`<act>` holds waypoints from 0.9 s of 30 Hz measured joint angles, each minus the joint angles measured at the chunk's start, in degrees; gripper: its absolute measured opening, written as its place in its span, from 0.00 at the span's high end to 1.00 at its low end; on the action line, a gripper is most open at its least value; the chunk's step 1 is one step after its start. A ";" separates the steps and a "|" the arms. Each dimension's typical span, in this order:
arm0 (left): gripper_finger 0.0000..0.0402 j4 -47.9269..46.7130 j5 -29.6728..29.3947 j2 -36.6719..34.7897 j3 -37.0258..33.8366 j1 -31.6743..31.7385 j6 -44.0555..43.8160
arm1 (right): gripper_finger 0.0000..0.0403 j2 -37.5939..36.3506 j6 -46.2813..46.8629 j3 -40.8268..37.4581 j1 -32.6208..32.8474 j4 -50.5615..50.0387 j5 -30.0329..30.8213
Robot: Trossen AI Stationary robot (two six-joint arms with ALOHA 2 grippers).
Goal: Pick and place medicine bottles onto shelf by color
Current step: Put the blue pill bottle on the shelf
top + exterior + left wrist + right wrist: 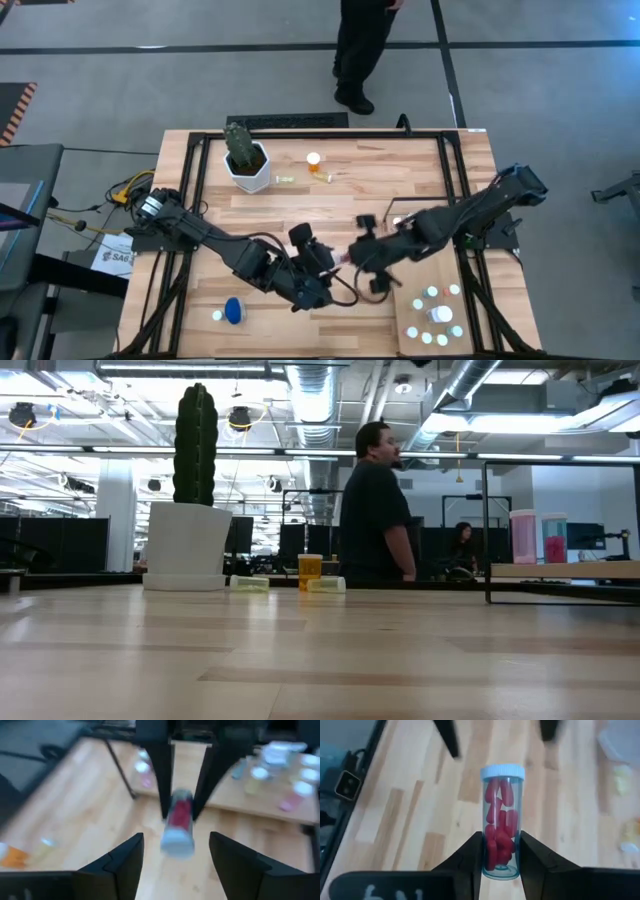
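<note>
Mid-table, both arms are meeting over the planked table (pixel 350 190). The right gripper (pixel 501 851) is pinching a clear vial (pixel 502 820) of red capsules at its base; its jaws are pressing both sides of the vial, whose white cap is pointing away from the wrist. In the high view the right gripper (pixel 362 258) is sitting just right of the table's middle, and the vial itself is showing there as a small pink-and-white piece between the two grippers.

The left gripper (pixel 175 852) is facing it from the other side. Its jaws are standing wide, with clear gaps to either side of the same vial (pixel 178 822), which is hanging between the right gripper's two dark fingers (pixel 162 775) farther off. Nothing is touching the left jaws. From above, the left gripper (pixel 325 265) is close beside the right one, nearly nose to nose.

The shelf (pixel 438 310), a pale panel at the table's near right corner, is carrying a cluster of white-capped bottles (pixel 440 314). At the near left of the table a blue bottle (pixel 233 310) is lying with a small white-capped one (pixel 217 315) just beside it.

Toward the far edge an orange bottle (pixel 314 162) is standing near a white pot with a cactus (pixel 247 160); a small pale vial (pixel 286 179) is lying between them. A person (pixel 375 510) in dark clothes is standing beyond the far edge of the table.
</note>
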 joint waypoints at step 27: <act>0.46 50.80 9.04 0.53 -6.88 12.85 39.56 | 0.71 -34.90 -7.95 -1.50 -4.65 2.17 13.03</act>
